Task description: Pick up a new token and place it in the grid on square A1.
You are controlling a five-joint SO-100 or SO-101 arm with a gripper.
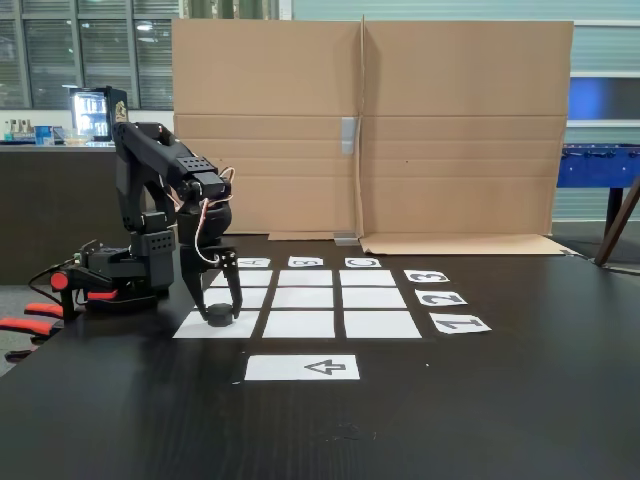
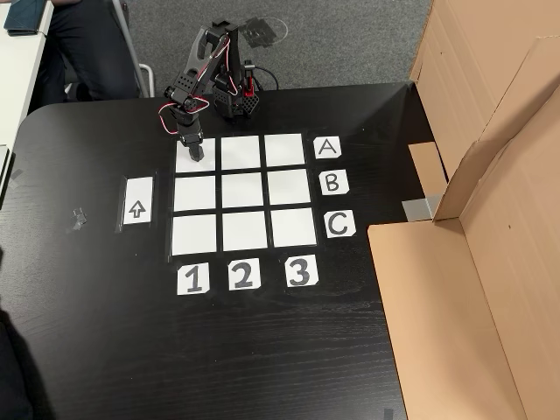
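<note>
The grid (image 1: 304, 298) (image 2: 244, 194) of nine white paper cells lies on the black table. The token (image 1: 219, 320), a small black puck, rests on square A1 (image 1: 190, 328) (image 2: 182, 162), the near-left corner cell in the fixed view. My gripper (image 1: 221, 312) (image 2: 196, 151) points straight down over that cell, and its two fingers hug the puck's sides, shut on it. In the other view the gripper covers most of the token.
An arrow-printed sheet (image 1: 302, 367) (image 2: 137, 200) lies just outside the grid. Label cards 1, 2, 3 (image 1: 441, 298) (image 2: 244, 276) and A, B, C (image 2: 332, 184) edge it. A cardboard wall (image 1: 370, 130) (image 2: 490, 262) stands behind. Red clamps (image 1: 30, 322) hold the arm base (image 1: 120, 272).
</note>
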